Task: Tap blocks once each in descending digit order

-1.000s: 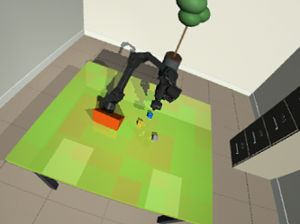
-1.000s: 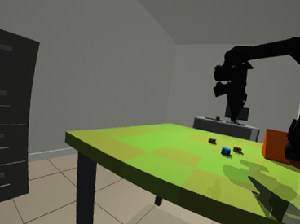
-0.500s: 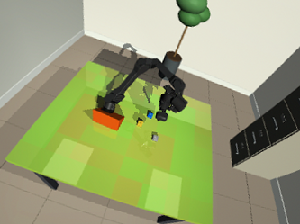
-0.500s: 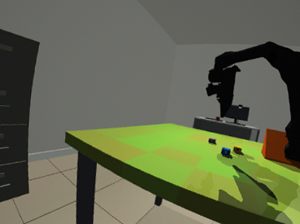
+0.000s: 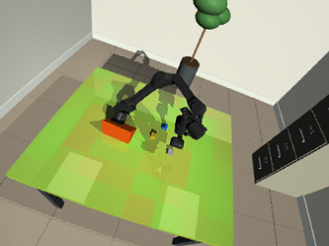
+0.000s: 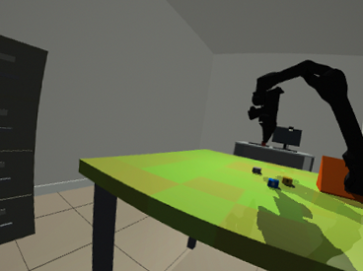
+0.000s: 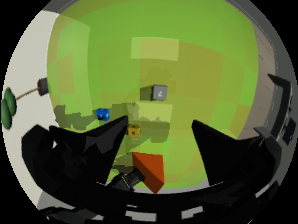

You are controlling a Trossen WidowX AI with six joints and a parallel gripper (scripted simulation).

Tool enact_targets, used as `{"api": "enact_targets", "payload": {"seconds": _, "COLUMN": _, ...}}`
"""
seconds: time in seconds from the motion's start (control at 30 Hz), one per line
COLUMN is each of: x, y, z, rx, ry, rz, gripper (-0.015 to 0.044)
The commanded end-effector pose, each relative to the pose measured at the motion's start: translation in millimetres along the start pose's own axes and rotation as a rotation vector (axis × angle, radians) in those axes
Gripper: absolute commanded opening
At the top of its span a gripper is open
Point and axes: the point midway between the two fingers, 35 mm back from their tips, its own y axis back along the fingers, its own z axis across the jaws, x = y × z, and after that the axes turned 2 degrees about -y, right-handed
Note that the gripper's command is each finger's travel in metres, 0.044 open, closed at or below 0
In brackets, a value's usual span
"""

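End effector spread and empty, high above the grey block.

On the green table (image 5: 100,179), the grey block (image 5: 170,151) lies below the end effector (image 5: 177,142); the orange block (image 5: 153,135) and blue block (image 5: 164,126) sit farther back, apart, near the orange base (image 5: 118,131).

So the black jointed arm (image 6: 330,90) arcs over the green patchwork table (image 6: 184,182), open gripper (image 6: 264,139) hanging well above it. Small grey block (image 6: 257,170), blue block (image 6: 273,182) and orange block (image 6: 287,180) sit around the table's middle, beside an orange box (image 6: 334,175).
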Motion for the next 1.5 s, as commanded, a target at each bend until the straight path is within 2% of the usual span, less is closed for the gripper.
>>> {"api": "enact_targets", "payload": {"seconds": 0.0, "x": -0.3, "y": -0.6, "z": -2.4, "rx": 0.002, "ry": 0.004, "rz": 0.002, "gripper": 0.0400}}
{"api": "enact_targets", "payload": {"seconds": 0.37, "x": 0.1, "y": -0.3, "z": -0.1, "rx": 0.003, "ry": 0.004, "rz": 0.002, "gripper": 0.0400}}
{"api": "enact_targets", "payload": {"seconds": 0.77, "x": 60.3, "y": 0.0, "z": 145.1, "rx": -0.004, "ry": 0.000, "rz": 0.005, "gripper": 0.0400}}
{"api": "enact_targets", "payload": {"seconds": 0.97, "x": 65.5, "y": -0.8, "z": 151.8, "rx": -0.005, "ry": 0.000, "rz": 0.006, "gripper": 0.0400}}
{"api": "enact_targets", "payload": {"seconds": 1.03, "x": 64.4, "y": -9.7, "z": 151.4, "rx": -0.004, "ry": 0.000, "rz": 0.005, "gripper": 0.0348}}
{"api": "enact_targets", "payload": {"seconds": 1.23, "x": 65.5, "y": -79.1, "z": 152.9, "rx": -0.008, "ry": 0.001, "rz": 0.004, "gripper": 0.0190}}
{"api": "enact_targets", "payload": {"seconds": 1.47, "x": 65.9, "y": -81.2, "z": 153.1, "rx": -0.008, "ry": 0.001, "rz": 0.004, "gripper": 0.0020}}
